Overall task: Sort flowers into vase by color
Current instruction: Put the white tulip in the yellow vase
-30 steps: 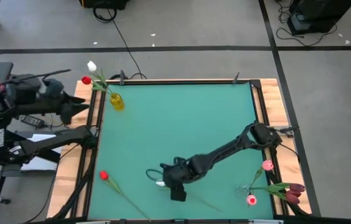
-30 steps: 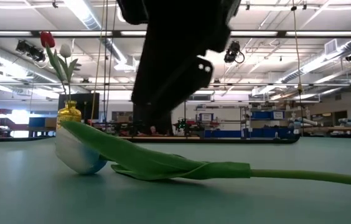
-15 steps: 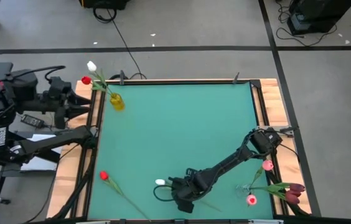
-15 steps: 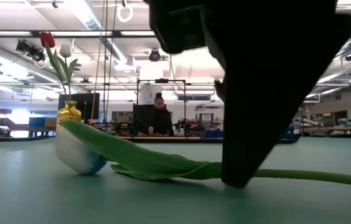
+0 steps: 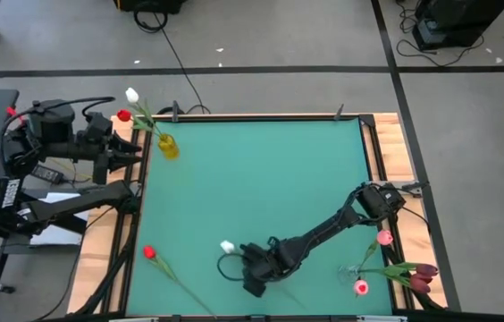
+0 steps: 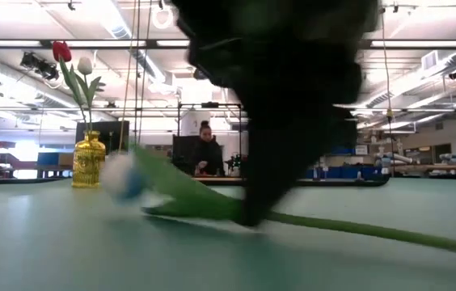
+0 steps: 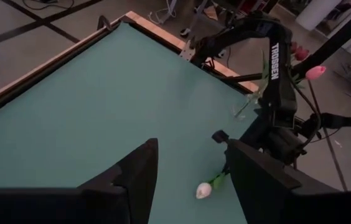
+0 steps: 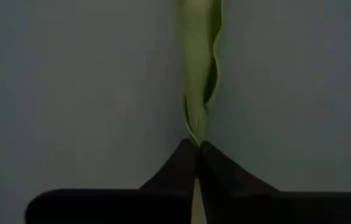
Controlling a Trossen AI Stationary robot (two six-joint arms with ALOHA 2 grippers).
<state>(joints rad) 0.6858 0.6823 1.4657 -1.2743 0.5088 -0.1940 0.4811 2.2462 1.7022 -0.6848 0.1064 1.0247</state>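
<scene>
A white tulip (image 5: 227, 246) with a green leaf and a long stem (image 6: 373, 233) lies near the table's near edge. My right gripper (image 5: 252, 273) is shut on it at the leaf. My left gripper (image 5: 131, 152) hangs open at the table's left edge, beside a yellow vase (image 5: 168, 147). That vase stands at the far left corner and holds a red and a white tulip. Another red tulip (image 5: 149, 253) lies flat on the near left of the table. The left wrist view looks past my open left gripper (image 7: 191, 180) to the white tulip's head (image 7: 204, 190). My right gripper pinches the white tulip between its two fingers where the leaf's base (image 8: 194, 134) wraps the stem, behind the head. The fingers come from above, pointing down. The head end (image 6: 119, 178) is raised off the table, and the stem's far part (image 6: 422, 238) still lies on it.
A clear vase (image 5: 352, 268) with pink tulips (image 5: 383, 238) stands at the near right corner, with dark maroon tulips (image 5: 424, 277) beside it. A black rail borders the green table. A person (image 6: 206, 153) sits in the room beyond.
My right gripper has gone toward the near edge, come down on the white tulip's stem and taken hold. The tulip's head has risen and swung toward the far edge, while the stem's tail has stayed on the table. My left gripper has shifted toward the table.
</scene>
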